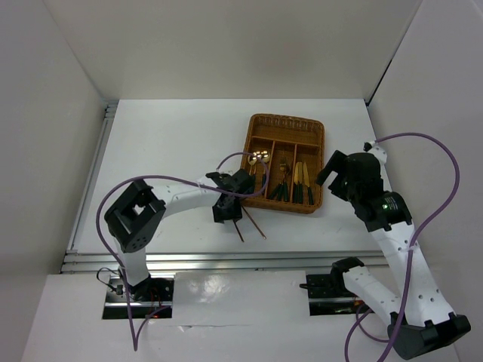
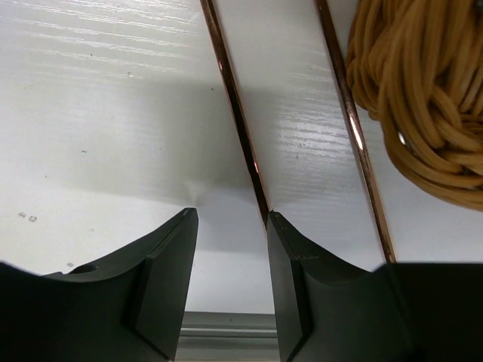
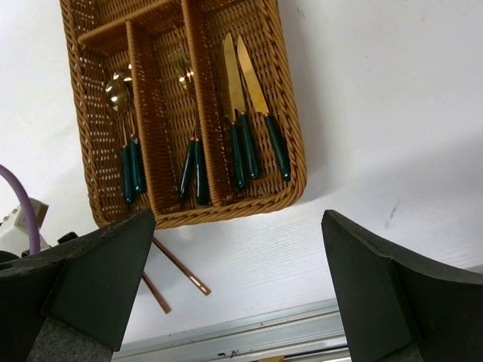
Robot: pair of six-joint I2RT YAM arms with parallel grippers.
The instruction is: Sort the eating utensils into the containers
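Left wrist view: left gripper [image 2: 232, 219] apart; chopstick [image 2: 235, 113] at one finger's edge.
Risk: closing could roll it away.
Right gripper [image 3: 238, 249]: apart, empty.

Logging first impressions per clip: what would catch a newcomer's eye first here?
The brown wicker tray on the white table, its compartments holding gold-headed utensils with dark green handles. Then two brown chopsticks lying on the table by its near left corner, the open left gripper low over them.

2 thin brown chopsticks [image 2: 241, 124] lie side by side at the wicker tray's [image 3: 226, 209] 7 o'clock corner; 2 spoons [image 3: 119, 90], 2 forks [image 3: 192, 170] and 3 knives [image 3: 245, 113] each fill separate compartments.
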